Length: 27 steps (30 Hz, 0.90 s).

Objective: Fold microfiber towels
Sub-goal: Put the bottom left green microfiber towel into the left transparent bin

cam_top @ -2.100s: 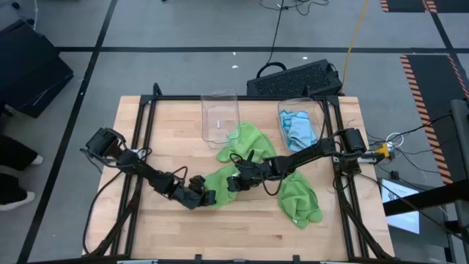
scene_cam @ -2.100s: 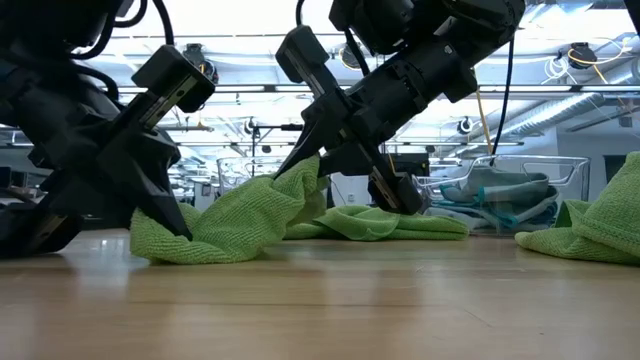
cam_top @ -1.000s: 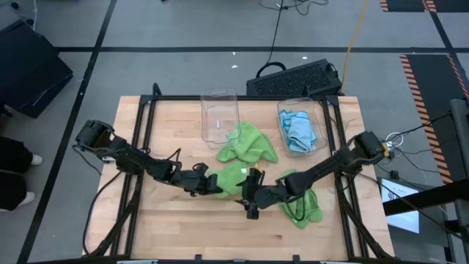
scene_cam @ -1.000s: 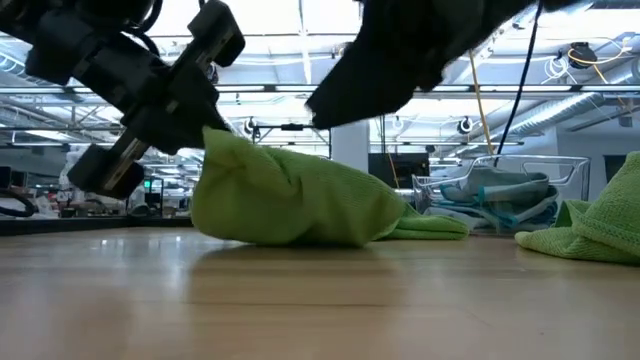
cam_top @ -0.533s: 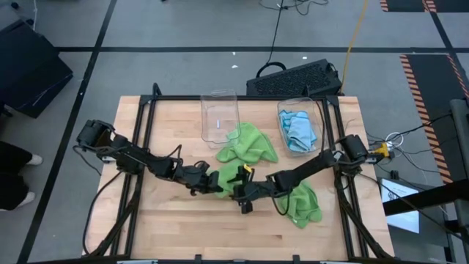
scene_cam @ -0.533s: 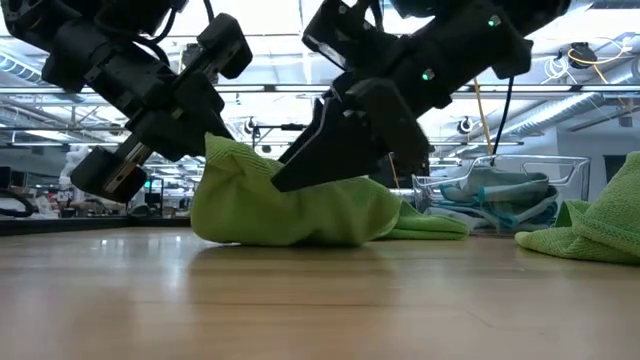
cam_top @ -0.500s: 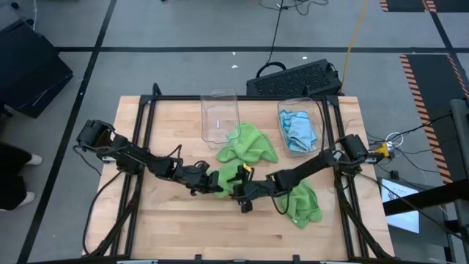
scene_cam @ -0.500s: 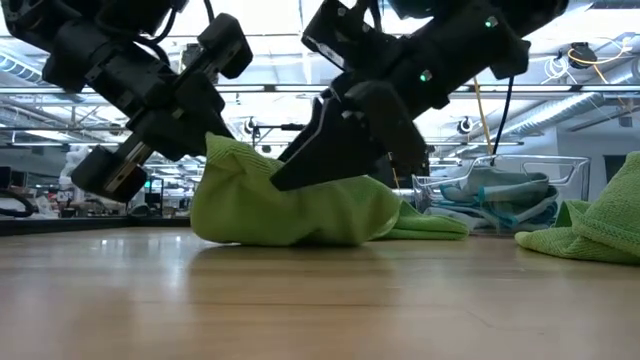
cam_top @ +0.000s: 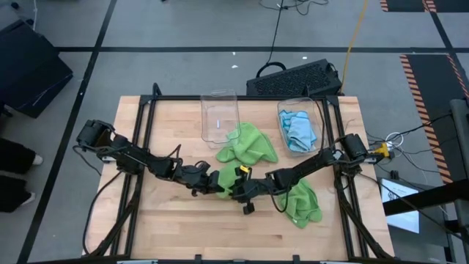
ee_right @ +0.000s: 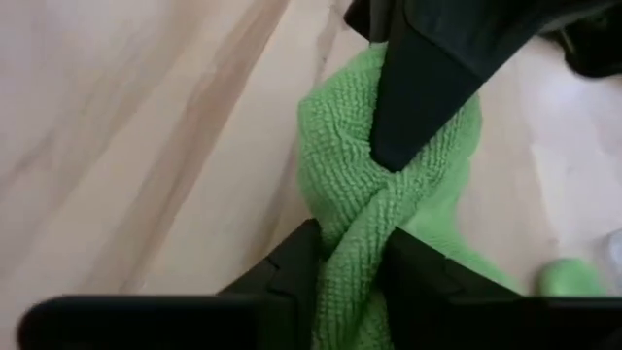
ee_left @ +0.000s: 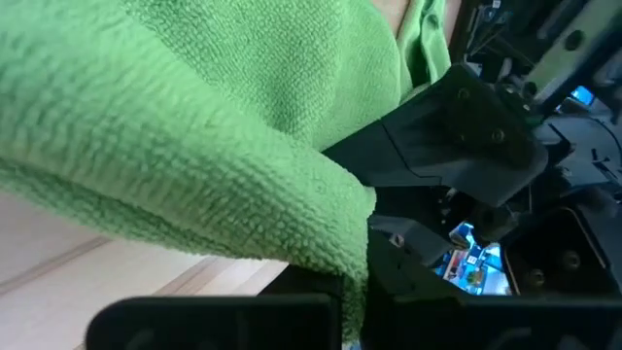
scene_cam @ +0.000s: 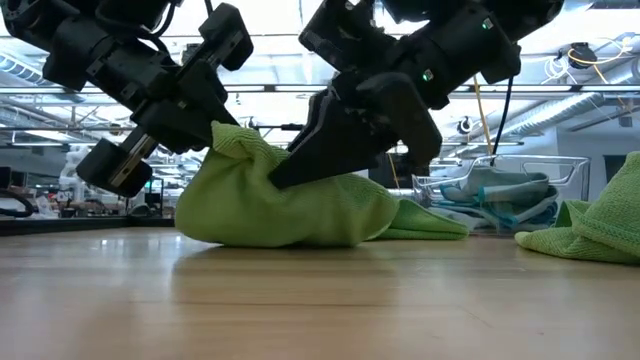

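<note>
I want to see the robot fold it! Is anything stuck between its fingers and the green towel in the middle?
No, nothing visible is in the way. The right gripper already has its fingers pinched on a bunched bit of the green towel, and the left gripper is shut on the towel's other side, mid-table.

Bright, even overhead light in the high view, with only faint shadows under the arms. In the low view ceiling strips glare from 12 o'clock, leaving the arms backlit and dark. Both wrist views are soft, blurred at close range
</note>
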Tool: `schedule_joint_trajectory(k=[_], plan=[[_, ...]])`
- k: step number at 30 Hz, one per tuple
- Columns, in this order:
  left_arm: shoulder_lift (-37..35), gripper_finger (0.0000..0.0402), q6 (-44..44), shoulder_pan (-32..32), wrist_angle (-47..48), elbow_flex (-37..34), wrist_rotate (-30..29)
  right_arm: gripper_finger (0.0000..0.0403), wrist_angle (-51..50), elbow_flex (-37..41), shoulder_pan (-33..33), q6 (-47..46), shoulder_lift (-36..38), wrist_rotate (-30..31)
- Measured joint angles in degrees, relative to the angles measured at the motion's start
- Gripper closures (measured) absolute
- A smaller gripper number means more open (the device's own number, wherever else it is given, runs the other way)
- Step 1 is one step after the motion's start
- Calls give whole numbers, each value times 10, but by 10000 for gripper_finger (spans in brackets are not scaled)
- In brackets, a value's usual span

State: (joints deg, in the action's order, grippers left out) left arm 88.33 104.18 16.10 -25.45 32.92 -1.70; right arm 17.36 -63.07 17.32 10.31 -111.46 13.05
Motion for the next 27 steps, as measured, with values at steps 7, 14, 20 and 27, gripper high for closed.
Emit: schedule_joint_trajectory(k=[7, 14, 20, 27], plan=[[0, 397, -4, 0, -4, 0, -4, 201, 9, 0, -6, -65, -12, -11], [0, 397, -6, 0, -21, 0, -9, 163, 30, 0, -7, -62, -38, 12], [0, 398, -5, -1, -30, 0, -9, 301, 62, 0, -8, -66, -38, 36], [-1, 325, 2, -2, -51, 1, -10, 387, 56, 0, -4, -104, -38, 52]])
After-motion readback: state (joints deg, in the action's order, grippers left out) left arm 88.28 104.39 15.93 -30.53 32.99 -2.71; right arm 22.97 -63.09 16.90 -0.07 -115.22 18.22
